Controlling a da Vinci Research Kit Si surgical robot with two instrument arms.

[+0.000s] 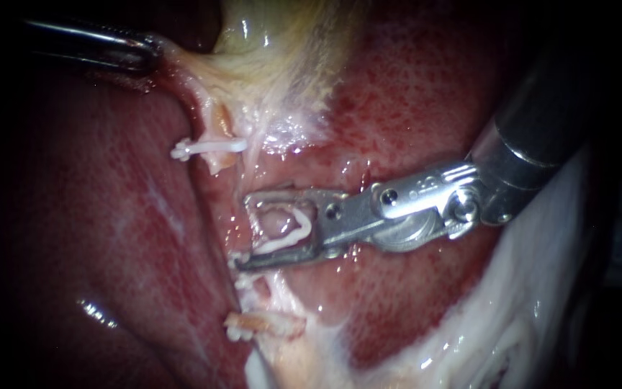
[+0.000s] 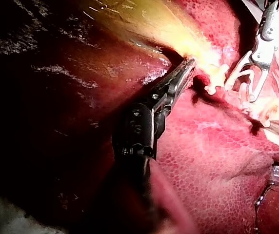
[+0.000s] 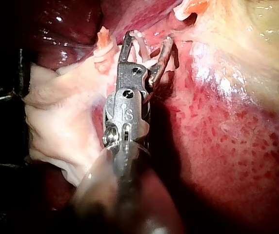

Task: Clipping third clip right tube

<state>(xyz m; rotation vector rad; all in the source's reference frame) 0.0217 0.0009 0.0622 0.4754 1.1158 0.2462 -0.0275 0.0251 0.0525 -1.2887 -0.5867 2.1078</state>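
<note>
Clip [image 1: 287,232] inside right instrument's claw [image 1: 245,229], astride the tube [image 1: 277,218]

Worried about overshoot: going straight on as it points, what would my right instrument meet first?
Probably the tube, just ahead of the right instrument and its loaded clip; the liver lies beyond. Depth unclear.
</note>
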